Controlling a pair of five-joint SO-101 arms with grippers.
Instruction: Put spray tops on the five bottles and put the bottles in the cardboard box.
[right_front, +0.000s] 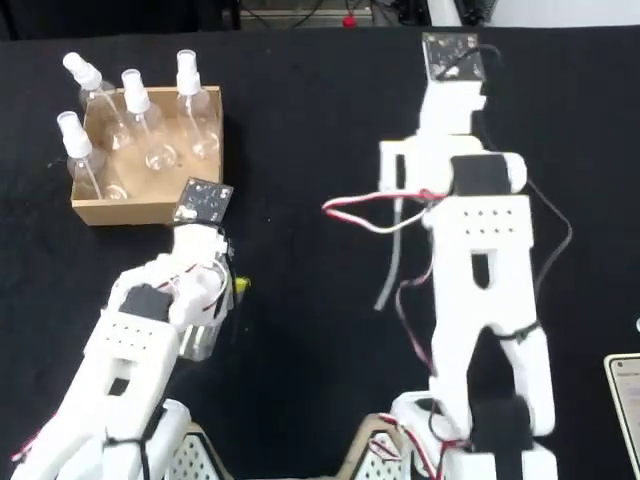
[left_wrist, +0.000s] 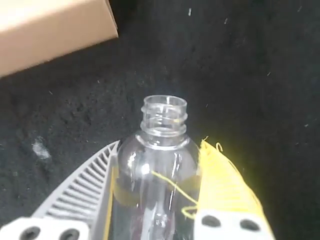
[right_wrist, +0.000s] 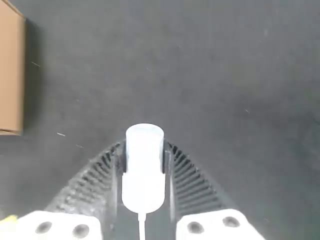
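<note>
The bottle (left_wrist: 159, 170) is pinched in the left claw (left_wrist: 160, 146), a spray top (right_wrist: 144, 172) in the right claw (right_wrist: 144, 150). If it comes in crooked, the top could miss the neck.

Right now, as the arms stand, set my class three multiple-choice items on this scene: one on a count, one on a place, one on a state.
1. How many capped bottles stand in the cardboard box? A two, B five, C four.
2. Where is the uncapped bottle? A in the left gripper, B in the box, C in the right gripper.
3. What state is the right gripper in? A open and empty, B shut on a spray top, C shut on a bottle.

Answers: 1 C, four topped bottles rise from the box. 2 A, the left fingers clasp its body. 3 B, the top sits between its fingers.
</note>
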